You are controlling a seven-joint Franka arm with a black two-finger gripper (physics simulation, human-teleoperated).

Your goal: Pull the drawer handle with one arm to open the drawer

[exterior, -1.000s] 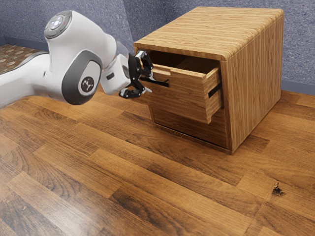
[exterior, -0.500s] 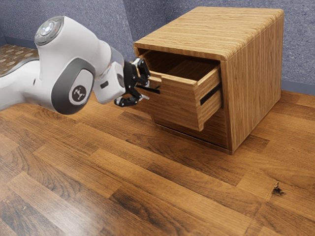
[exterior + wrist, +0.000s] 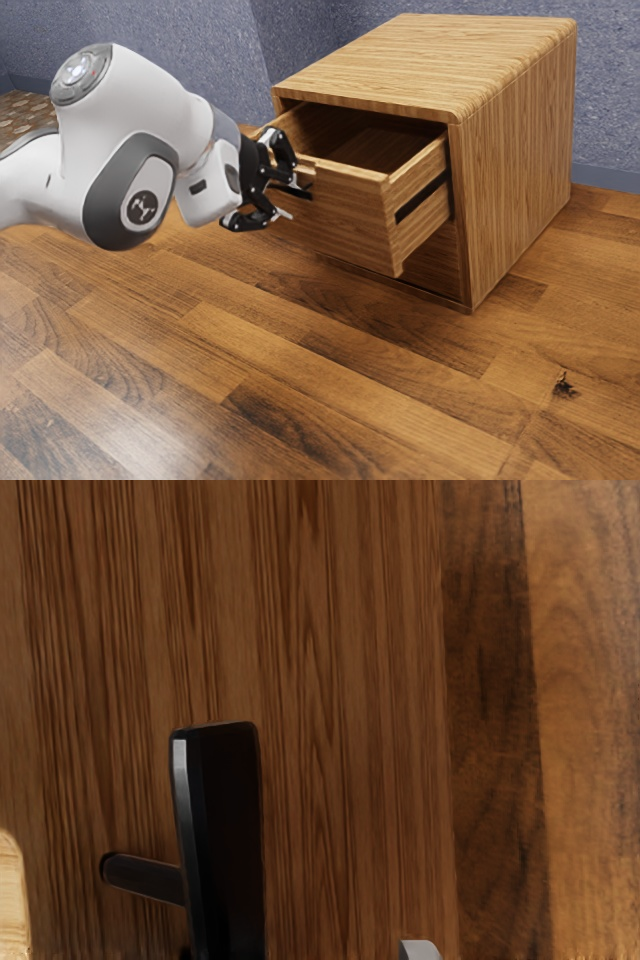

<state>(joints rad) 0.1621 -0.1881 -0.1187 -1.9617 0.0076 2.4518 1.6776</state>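
Observation:
A wooden cabinet (image 3: 510,150) stands on the floor with its top drawer (image 3: 345,220) pulled well out toward the exterior view's left. A thin black handle (image 3: 301,190) sticks out from the drawer front. My gripper (image 3: 272,188) is at that handle, with one finger above and one below it, standing wide apart. In the wrist view the black handle bar (image 3: 220,830) and its post lie close under my hand against the drawer front (image 3: 330,680). A grey fingertip (image 3: 420,950) shows off to the bar's side, apart from it.
The wooden plank floor (image 3: 300,380) spreads in front of the cabinet. A small dark object (image 3: 565,385) lies on it at the exterior view's lower right. A patterned rug (image 3: 25,110) lies behind my arm, and a grey wall stands behind the cabinet.
The drawer has slid further out of the cabinet toward the exterior view's left. My hand has drawn back leftward and slightly down along with the handle.

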